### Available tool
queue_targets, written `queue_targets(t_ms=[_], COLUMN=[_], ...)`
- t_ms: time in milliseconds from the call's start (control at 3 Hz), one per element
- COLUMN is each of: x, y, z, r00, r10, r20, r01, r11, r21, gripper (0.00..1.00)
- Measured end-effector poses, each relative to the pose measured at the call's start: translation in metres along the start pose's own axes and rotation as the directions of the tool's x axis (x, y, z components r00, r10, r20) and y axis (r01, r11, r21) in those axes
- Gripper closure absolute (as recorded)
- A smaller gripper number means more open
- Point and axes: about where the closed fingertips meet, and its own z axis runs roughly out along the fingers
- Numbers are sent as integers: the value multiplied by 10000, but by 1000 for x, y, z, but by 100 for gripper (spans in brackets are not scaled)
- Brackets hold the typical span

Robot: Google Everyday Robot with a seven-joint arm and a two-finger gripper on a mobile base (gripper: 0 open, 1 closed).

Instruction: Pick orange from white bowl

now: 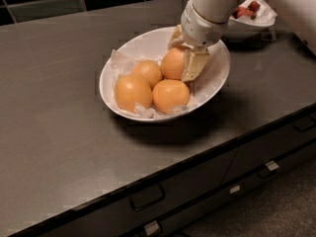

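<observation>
Three other oranges (170, 95) lie in the white bowl (148, 37) on crumpled paper (118, 62) — close against the front and left of the orange (171, 64), which sits toward the back. The gripper (181, 60) straddles this orange, one finger on each side. A second bowl (249, 29) with red pieces stands behind. Dark grey counter (54, 112) — drawers (148, 196) below, dark tiles (49, 1) behind.
</observation>
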Motion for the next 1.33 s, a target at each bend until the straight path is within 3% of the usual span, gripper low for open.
queue_targets(t_ms=[667, 1000, 1333], x=[-1, -1, -5], y=[1, 4, 15], z=[8, 10, 15], r00=[10000, 10000, 10000], r10=[-45, -17, 43], r20=[-23, -13, 26], r01=[46, 17, -44], r11=[9998, 9998, 9996], r21=[218, 203, 274], gripper=[37, 27, 46])
